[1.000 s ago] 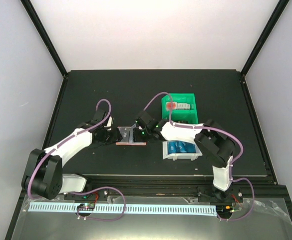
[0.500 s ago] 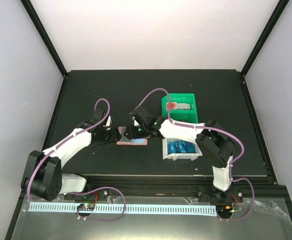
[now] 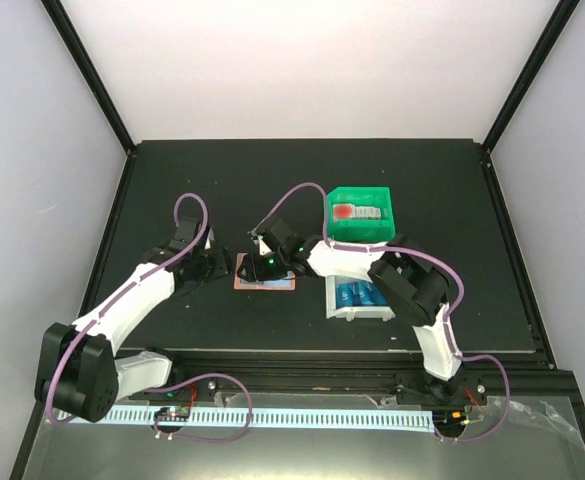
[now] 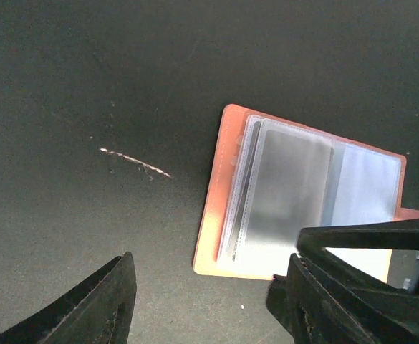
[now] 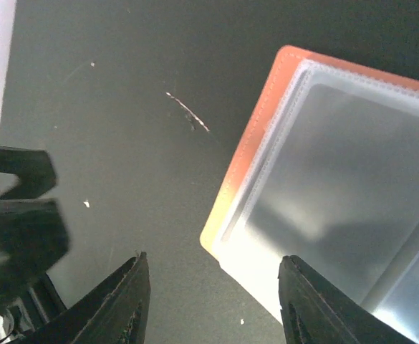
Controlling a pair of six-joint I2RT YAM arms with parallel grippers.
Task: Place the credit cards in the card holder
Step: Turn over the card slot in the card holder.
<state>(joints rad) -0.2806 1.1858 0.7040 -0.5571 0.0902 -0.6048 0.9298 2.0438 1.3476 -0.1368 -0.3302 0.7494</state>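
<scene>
Card holder (image 3: 266,278) lay open and flat on the table (image 3: 172,180), long axis left to right, directly under the right gripper (image 5: 216,308). The left gripper (image 4: 209,301) hung at its left edge. Both grippers were parted and empty. Credit cards (image 3: 360,294) sat in the white tray (image 3: 334,312), nearer the right arm.

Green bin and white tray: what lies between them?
In the top view nothing lies there; only the right arm crosses above that strip of black table.

Card holder (image 5: 338,179) cut off, R wrist edge.
</scene>
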